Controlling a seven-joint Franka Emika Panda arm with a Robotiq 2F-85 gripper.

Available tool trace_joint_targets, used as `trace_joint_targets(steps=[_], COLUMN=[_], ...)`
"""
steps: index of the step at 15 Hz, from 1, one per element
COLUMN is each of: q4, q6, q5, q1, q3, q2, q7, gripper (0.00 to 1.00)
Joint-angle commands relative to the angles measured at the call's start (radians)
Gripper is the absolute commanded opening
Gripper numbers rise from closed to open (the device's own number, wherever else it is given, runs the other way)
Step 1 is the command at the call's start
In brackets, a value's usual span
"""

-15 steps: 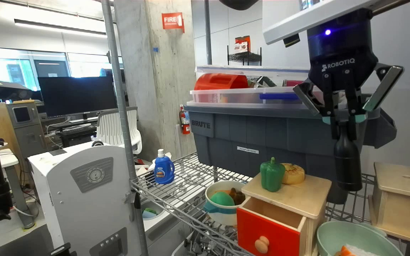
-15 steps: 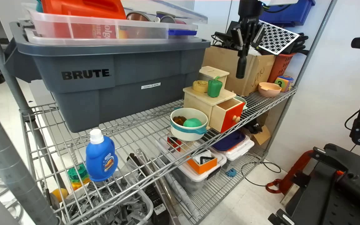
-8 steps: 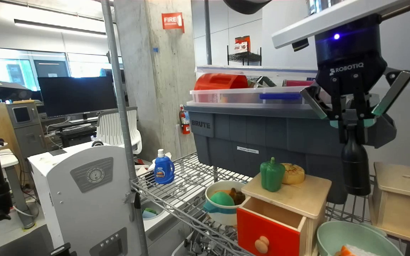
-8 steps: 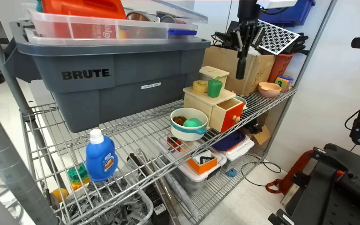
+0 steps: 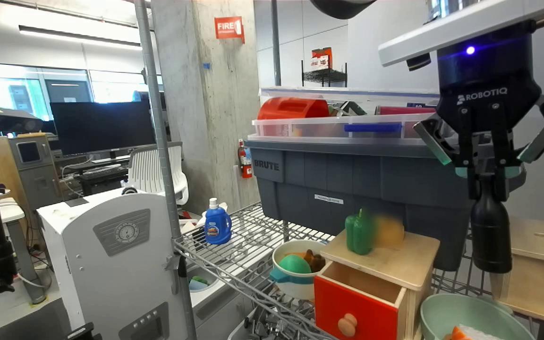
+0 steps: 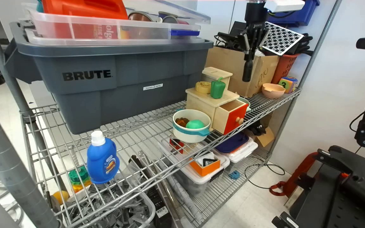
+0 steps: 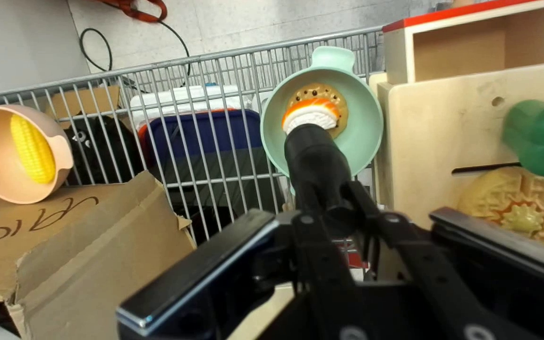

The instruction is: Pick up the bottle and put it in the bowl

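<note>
Wire shelf (image 6: 144, 133) under grey tote (image 6: 131, 73), blue jug (image 6: 102, 161), white pot (image 6: 185, 136), drawer box (image 6: 199, 106) and mint-green bowl (image 7: 365, 125)

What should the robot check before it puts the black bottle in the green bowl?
1. Gripper shut on the black bottle: ok, it grips the neck.
2. Bottle's neck up, base down: ok.
3. Bottle exactly over the pale green bowl: cannot tell; they overlap in the wrist view, but depth is unclear.
4. Bowl free of other things: not ok; an orange and white piece and a tan round piece lie inside.
5. Red drawer pushed in: not ok, it stands open.
</note>
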Motion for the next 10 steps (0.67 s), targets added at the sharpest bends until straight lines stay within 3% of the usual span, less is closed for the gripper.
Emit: trace_joint_targets(steps=[1, 10], q4=[0.051, 0.098], q6=[-0.031, -0.043], q5=[0.022, 0.087], q1=[-0.007, -0.027], q3=[0.006, 0.037], q2=[0.023, 0.061], q7=[-0.032, -0.125], gripper=[0.05, 0.05])
